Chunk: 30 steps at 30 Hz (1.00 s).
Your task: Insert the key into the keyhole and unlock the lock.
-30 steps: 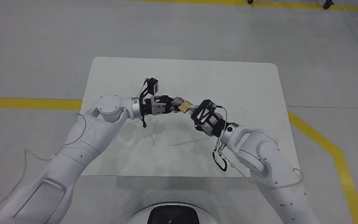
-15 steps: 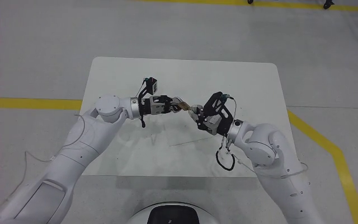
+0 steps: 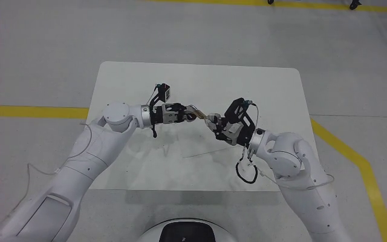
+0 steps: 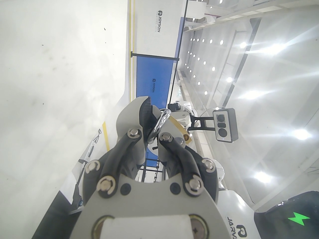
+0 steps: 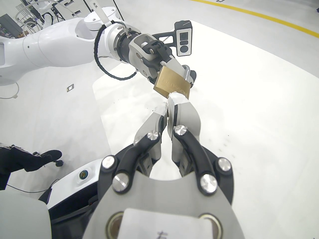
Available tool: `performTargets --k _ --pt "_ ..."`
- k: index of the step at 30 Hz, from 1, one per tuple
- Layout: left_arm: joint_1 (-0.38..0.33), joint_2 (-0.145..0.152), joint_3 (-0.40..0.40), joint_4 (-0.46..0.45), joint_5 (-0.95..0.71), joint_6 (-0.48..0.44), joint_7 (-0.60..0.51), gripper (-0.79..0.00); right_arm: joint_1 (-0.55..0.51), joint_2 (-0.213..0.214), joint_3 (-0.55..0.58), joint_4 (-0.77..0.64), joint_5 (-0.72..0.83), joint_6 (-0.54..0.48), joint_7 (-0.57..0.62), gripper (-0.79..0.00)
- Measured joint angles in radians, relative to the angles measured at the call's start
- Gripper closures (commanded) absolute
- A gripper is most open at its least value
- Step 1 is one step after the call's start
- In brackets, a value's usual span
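Note:
A brass padlock (image 5: 172, 83) with a steel shackle (image 4: 161, 123) hangs in the air over the middle of the white table (image 3: 266, 91). My left gripper (image 4: 157, 123) is shut on it at the shackle end, and the brass body (image 3: 196, 113) sticks out toward the right arm. My right gripper (image 5: 169, 101) is shut, its taped fingertips (image 5: 177, 98) pressed against the padlock's bottom face. A thin metal edge between its fingers looks like the key; the blade and the keyhole are hidden. In the top view the right gripper (image 3: 213, 120) meets the padlock end to end.
Both arms meet above the table's middle, with bare tabletop (image 5: 249, 115) all round them. A black cable loop (image 3: 247, 172) hangs from the right forearm near the front edge. Yellow floor lines (image 3: 36, 112) run past the table's sides.
The right forearm has swung outward to the right and its wrist has turned, while its fingertips stayed at the padlock's end. The left arm has barely moved, but the padlock has tilted nearly edge-on in the top view.

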Motion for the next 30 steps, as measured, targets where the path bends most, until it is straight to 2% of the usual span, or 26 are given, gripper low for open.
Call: performTargets --k 7,9,11,12,13,15,18,22,25,30 --pt "0.000 -0.005 0.000 -0.002 0.013 0.006 -0.013 0.000 -0.002 0.002 -0.005 -0.001 -0.031 0.014 0.011 0.000" --pt "-0.001 -0.006 0.003 -0.002 0.023 0.011 -0.018 0.000 0.000 0.003 -0.010 -0.004 -0.064 0.035 0.026 -0.289" --pt "-0.003 -0.007 0.005 -0.001 0.033 0.015 -0.020 0.000 0.002 0.003 -0.021 -0.013 -0.109 0.058 0.038 -0.391" --pt "-0.003 -0.008 0.006 -0.001 0.035 0.016 -0.020 0.000 0.002 0.002 -0.027 -0.016 -0.118 0.063 0.038 -0.526" --pt "-0.003 -0.009 0.006 0.000 0.037 0.017 -0.020 0.000 0.002 0.001 -0.032 -0.019 -0.123 0.063 0.035 -0.603" --pt "-0.003 -0.010 0.005 0.000 0.040 0.018 -0.020 0.000 0.004 0.001 -0.036 -0.022 -0.132 0.062 0.032 -0.637" --pt "-0.003 -0.012 0.003 0.002 0.044 0.018 -0.023 0.000 0.002 0.002 -0.036 -0.030 -0.142 0.058 0.026 -0.628" --pt "-0.003 -0.013 0.000 0.004 0.047 0.022 -0.025 0.000 -0.003 0.004 -0.029 -0.037 -0.151 0.054 0.022 -0.674" --pt "-0.004 -0.014 0.000 0.006 0.057 0.033 -0.028 0.000 -0.011 0.007 -0.012 -0.045 -0.151 0.040 0.011 -0.785" --pt "-0.022 -0.020 0.027 0.019 0.108 0.119 -0.022 0.000 -0.052 0.018 0.081 -0.056 -0.139 0.016 -0.045 -0.785"
